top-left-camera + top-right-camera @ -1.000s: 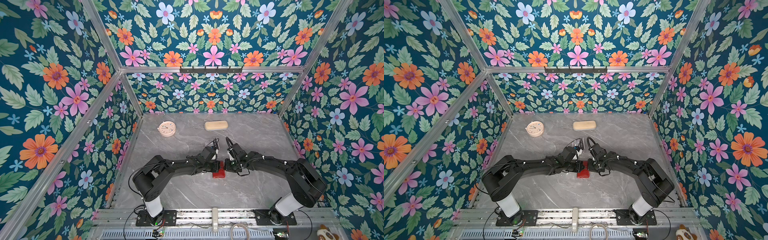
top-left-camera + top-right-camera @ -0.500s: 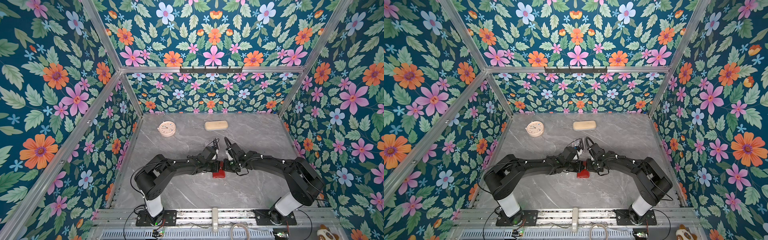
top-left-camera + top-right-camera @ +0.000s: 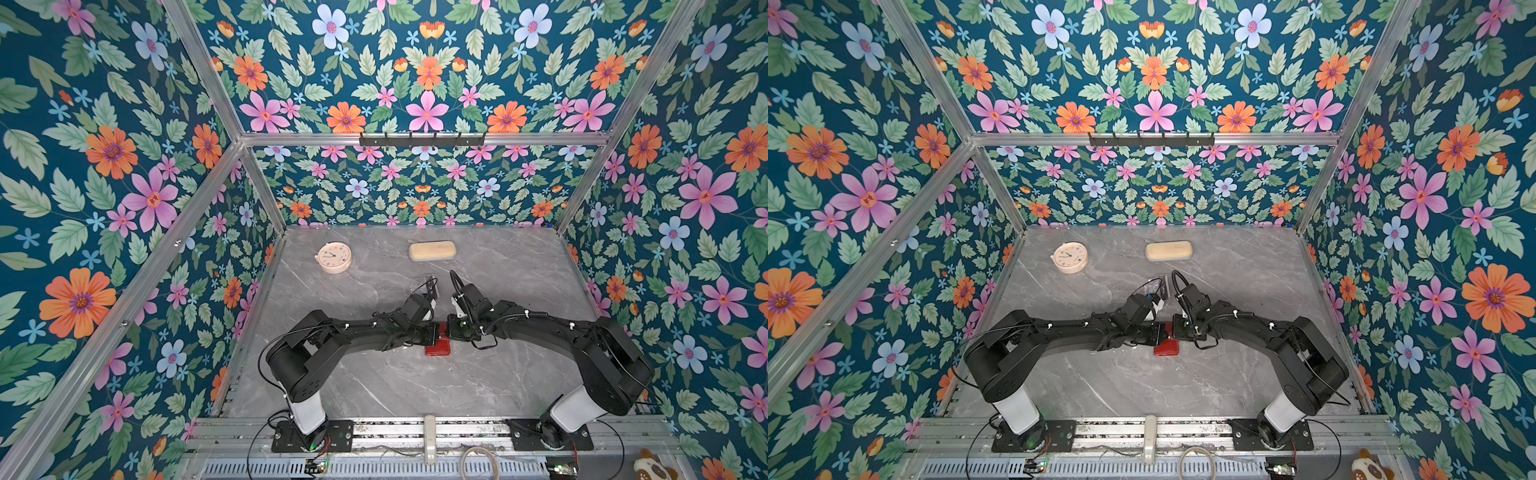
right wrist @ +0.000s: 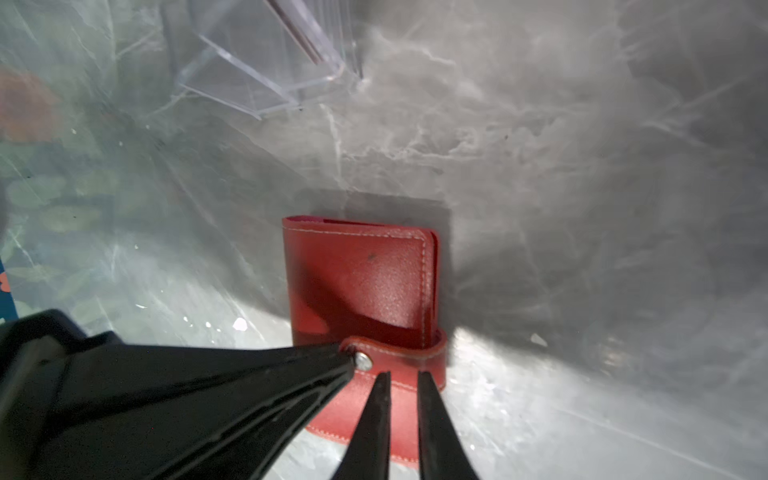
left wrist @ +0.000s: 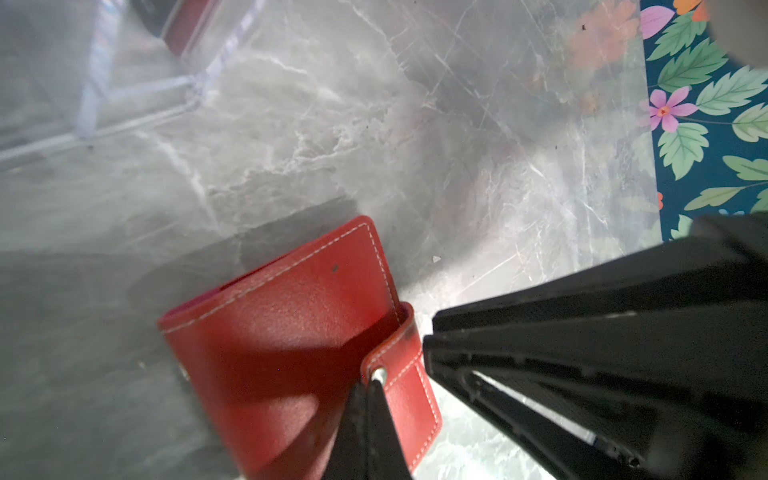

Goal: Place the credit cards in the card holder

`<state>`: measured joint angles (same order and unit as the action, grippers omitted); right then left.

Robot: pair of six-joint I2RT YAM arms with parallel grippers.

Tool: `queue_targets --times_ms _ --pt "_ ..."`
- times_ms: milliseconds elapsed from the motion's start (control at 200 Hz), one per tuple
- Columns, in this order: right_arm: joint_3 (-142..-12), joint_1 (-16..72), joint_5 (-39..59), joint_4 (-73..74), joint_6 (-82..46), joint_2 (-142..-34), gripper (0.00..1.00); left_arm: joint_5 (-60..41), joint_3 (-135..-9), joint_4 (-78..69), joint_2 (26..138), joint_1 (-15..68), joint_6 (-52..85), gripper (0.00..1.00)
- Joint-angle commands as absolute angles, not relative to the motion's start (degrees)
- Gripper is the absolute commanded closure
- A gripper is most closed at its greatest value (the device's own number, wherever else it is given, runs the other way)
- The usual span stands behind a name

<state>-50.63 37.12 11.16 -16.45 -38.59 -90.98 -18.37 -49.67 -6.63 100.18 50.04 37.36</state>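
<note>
The card holder, a shut red booklet with white stitching, lies flat on the marble table between both grippers. My left gripper is shut, with its tips resting at the snap button of the tab. My right gripper hovers over the tab with its jaws a narrow gap apart and red leather showing between them. The credit cards stand in a clear acrylic stand behind the holder. A red card shows through it, blurred.
A pink round clock and a beige oblong case lie near the back wall. The acrylic stand sits just behind the two wrists. A black hook rail hangs on the back frame.
The right gripper's jaws have narrowed and its arm has edged a little closer to the card holder. The left arm and the card holder have stayed put.
</note>
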Motion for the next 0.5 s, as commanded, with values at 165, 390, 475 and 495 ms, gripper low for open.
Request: queue_targets --times_ms 165,390,475,495 --pt "-51.6 37.3 13.5 -14.7 -38.8 -92.2 0.87 -18.1 -49.8 -6.4 100.5 50.0 37.5 1.0" --pt "-52.3 37.2 13.5 -14.8 -38.8 -93.2 0.89 -19.0 -50.2 -6.8 101.2 49.9 37.8 1.0" --pt "-52.6 37.2 13.5 -15.0 -38.8 -93.8 0.89 -18.8 -50.2 -6.7 101.2 50.0 38.0 1.0" --pt "-52.7 37.2 13.5 -15.1 -38.8 -93.9 0.89 -18.7 -50.2 -6.7 101.2 49.9 38.0 1.0"
